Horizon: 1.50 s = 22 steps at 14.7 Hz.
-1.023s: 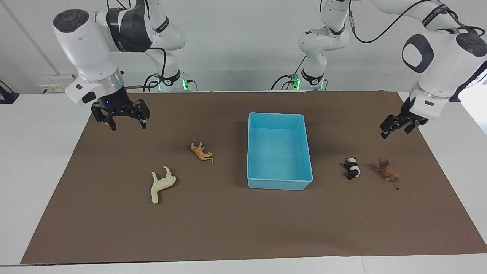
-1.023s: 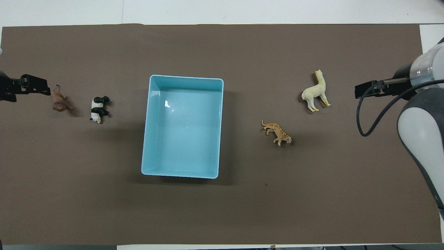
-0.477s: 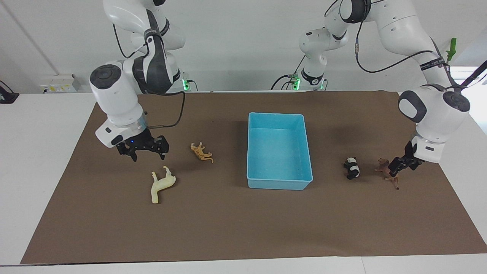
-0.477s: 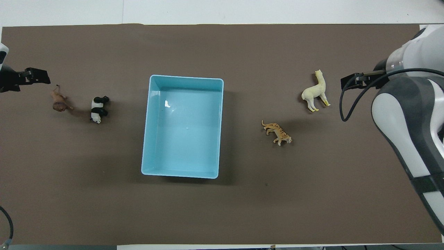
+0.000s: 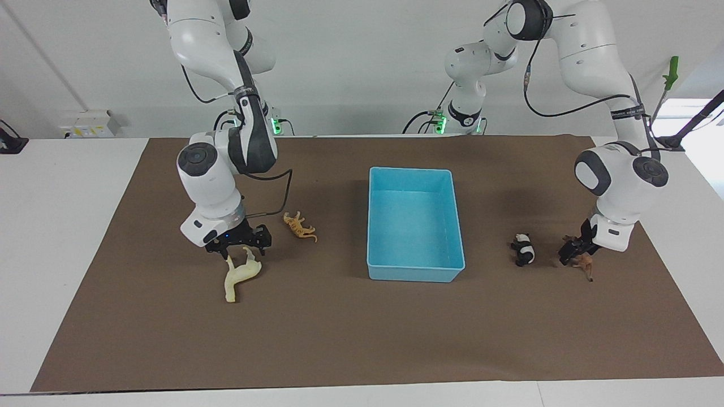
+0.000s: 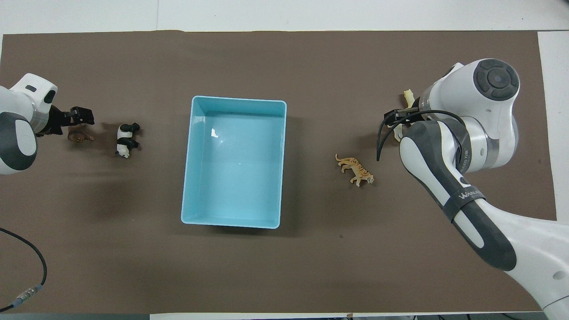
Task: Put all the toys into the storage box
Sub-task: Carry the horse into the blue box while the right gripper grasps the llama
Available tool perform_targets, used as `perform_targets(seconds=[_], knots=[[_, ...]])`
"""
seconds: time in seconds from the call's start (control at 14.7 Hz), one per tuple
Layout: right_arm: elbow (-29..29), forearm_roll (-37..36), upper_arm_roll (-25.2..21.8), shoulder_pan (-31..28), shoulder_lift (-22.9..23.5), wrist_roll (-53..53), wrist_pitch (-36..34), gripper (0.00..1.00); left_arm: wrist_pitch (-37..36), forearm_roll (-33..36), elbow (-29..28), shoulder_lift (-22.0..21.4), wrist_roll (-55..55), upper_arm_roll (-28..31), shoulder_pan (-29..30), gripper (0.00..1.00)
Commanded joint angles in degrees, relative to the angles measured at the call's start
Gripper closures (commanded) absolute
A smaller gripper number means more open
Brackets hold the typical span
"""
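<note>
Right gripper low over horse, left gripper down at lion; no grip on horse yet; grip on lion, cannot tell. Your box sits empty: tiger, panda lie beside it. All four toys left.

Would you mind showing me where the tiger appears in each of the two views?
Facing view: the tiger lies on the mat, between the storage box and the right gripper.
Overhead view: the tiger sits mid-height, beside the storage box.
Shared landmark: the storage box.
</note>
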Motion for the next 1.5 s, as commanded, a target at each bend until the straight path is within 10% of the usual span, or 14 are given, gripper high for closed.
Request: perform_targets(seconds=[0.0,0.75,0.82,0.95,1.02,1.43], knots=[[-1.08,0.91,-0.13,1.12,2.15,-2.64,3.29,0.00,0.35,1.31,-2.21,-2.16,-1.25,0.50,0.23,0.91],[-4.15,0.99,-0.13,0.32,1.90,-3.44,2.23,0.00,-25.38,-2.19,13.79,-5.65,-17.37,-0.20,-6.86,1.00],[-4.33,0.99,-0.13,0.33,1.90,-3.08,2.41,0.11,-27.15,-4.12,13.71,-6.98,-23.07,-0.20,-10.28,1.00],[-4.68,0.99,-0.13,0.41,1.72,-2.64,2.59,0.85,-28.31,-5.37,13.27,-8.39,-35.72,-0.29,-17.31,1.00],[-4.68,0.99,-0.13,0.33,1.72,-2.29,2.59,1.00,-28.31,-5.37,12.83,-8.83,-40.57,-0.20,-21.00,1.00],[-1.09,0.99,-0.31,-1.60,0.93,-3.17,-0.65,1.00,-17.10,-5.37,-1.63,-14.27,-52.73,-0.29,-35.60,1.00]])
